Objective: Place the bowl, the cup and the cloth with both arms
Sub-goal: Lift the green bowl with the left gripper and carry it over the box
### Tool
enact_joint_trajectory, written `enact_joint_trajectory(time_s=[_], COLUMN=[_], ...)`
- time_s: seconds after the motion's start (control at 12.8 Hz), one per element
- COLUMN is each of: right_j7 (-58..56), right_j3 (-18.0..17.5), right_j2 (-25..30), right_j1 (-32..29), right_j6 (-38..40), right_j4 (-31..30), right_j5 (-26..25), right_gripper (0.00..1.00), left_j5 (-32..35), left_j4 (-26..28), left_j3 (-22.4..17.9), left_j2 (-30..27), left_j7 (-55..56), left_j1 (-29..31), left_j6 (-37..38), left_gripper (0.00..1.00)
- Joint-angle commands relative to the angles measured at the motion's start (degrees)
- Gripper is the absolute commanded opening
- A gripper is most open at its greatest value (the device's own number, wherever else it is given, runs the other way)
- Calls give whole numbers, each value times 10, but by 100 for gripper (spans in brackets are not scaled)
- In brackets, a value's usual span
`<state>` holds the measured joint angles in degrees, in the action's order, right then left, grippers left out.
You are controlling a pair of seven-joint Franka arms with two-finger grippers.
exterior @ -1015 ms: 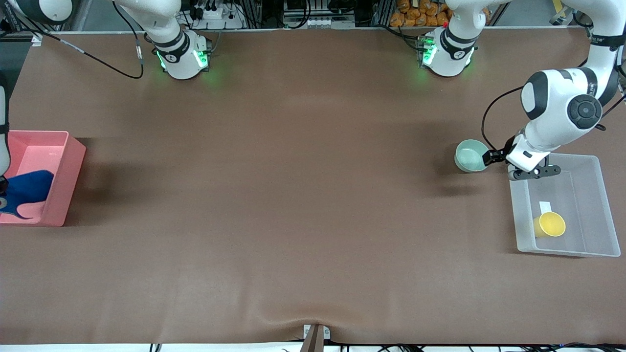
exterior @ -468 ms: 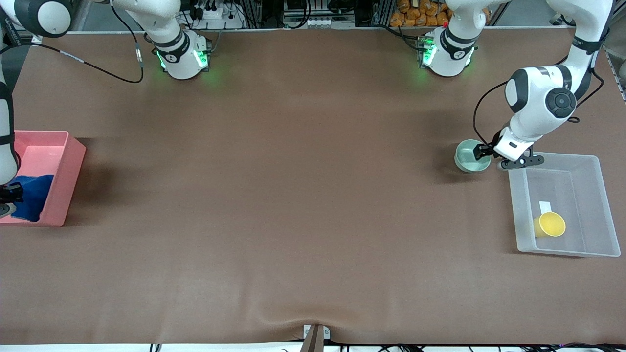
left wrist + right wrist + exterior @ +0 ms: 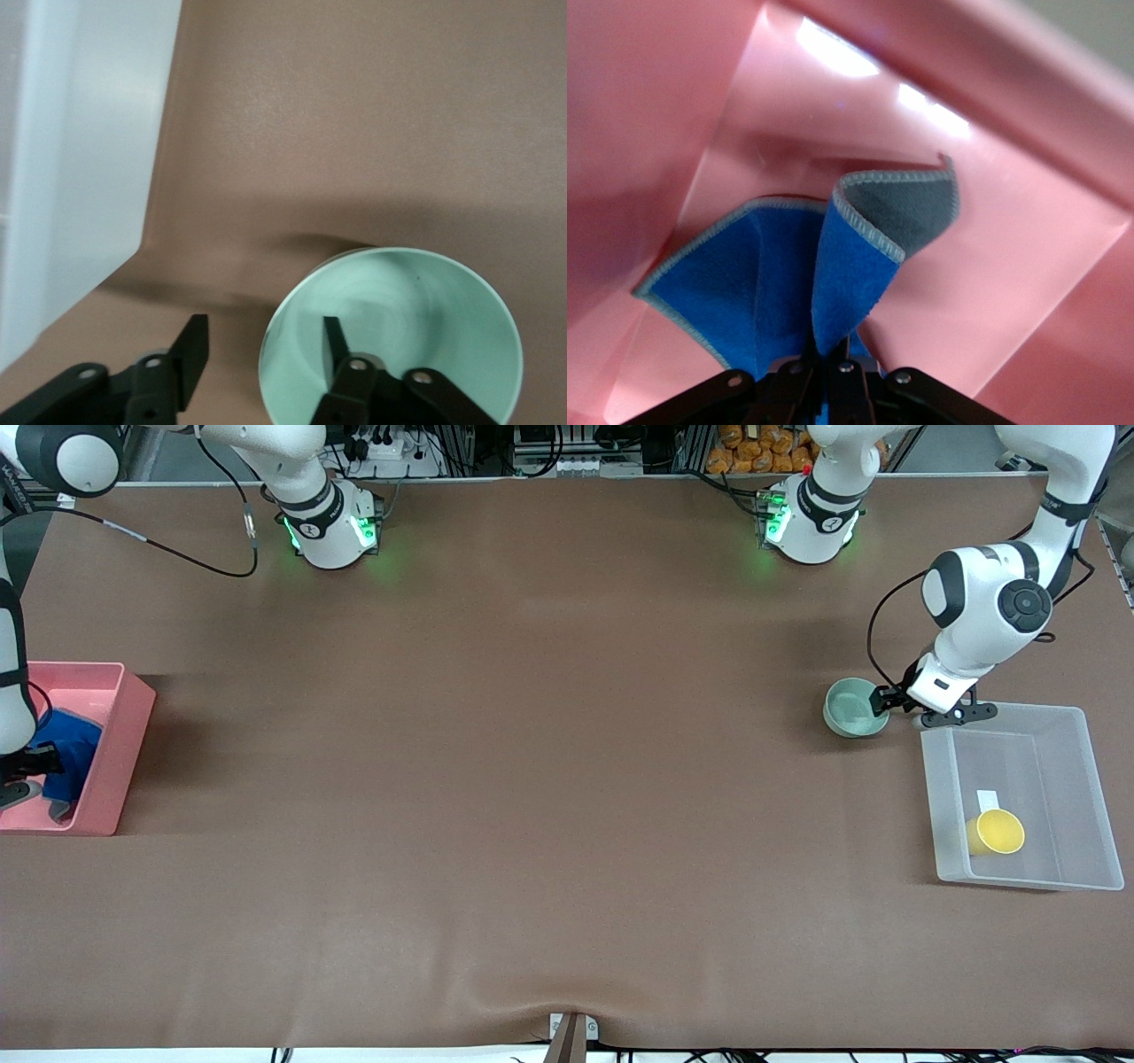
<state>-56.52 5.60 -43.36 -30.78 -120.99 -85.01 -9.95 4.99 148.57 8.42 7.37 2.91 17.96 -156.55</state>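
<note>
The mint-green bowl (image 3: 852, 707) stands on the table beside the clear bin (image 3: 1090, 797), toward the left arm's end. My left gripper (image 3: 881, 701) is open and straddles the bowl's rim: one finger is inside the bowl (image 3: 399, 336), the other outside. In the left wrist view my left gripper (image 3: 263, 326) sits at the rim. The yellow cup (image 3: 998, 832) stands in the clear bin. My right gripper (image 3: 40, 766) is shut on the blue cloth (image 3: 66, 748) inside the pink bin (image 3: 124, 744). In the right wrist view the cloth (image 3: 771, 292) hangs folded from my right gripper (image 3: 833, 359).
The clear bin's wall (image 3: 80, 177) is close beside the bowl. The pink bin's walls (image 3: 992, 292) surround the cloth. A white label lies in the clear bin (image 3: 987, 799). Brown table cover spans between the two bins.
My left arm has drawn back and lowered its gripper at the bowl's rim; the bowl has not moved. My right gripper has carried the cloth farther into the pink bin.
</note>
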Motion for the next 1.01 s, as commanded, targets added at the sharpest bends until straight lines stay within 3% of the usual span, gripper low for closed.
enact_joint_trajectory(time_s=[0.0, 0.08, 0.16, 0.23, 0.31, 0.62, 0.94], right_j7=[-10, -22, -40, -59, -63, -69, -111], right_j3=[-8, -8, -8, -8, -7, -7, -6], right_j2=[-5, -5, -5, -3, 0, 36, 82], right_j1=[-23, -33, -37, -38, -37, -27, -27], right_j6=[1, 2, 3, 14, 40, 159, 210], right_j4=[-9, -9, -9, -9, -5, 0, -3], right_j5=[9, 9, 9, 9, 9, 2, -26], right_gripper=[0, 0, 10, 57, 99, 100, 100], left_j5=[13, 13, 13, 13, 13, 14, 4], left_j4=[8, 7, 5, 2, -8, -106, -305], left_j3=[3, 3, 3, 3, 4, 8, 1], left_j2=[12, 15, 14, 15, 13, -19, -5], left_j7=[10, 10, 7, 1, 3, -2, -48], left_j1=[4, 3, 3, 3, 1, -1, 4], left_j6=[-29, -29, -25, -24, -22, 143, 366], left_gripper=[26, 0, 0, 0, 0, 0, 0])
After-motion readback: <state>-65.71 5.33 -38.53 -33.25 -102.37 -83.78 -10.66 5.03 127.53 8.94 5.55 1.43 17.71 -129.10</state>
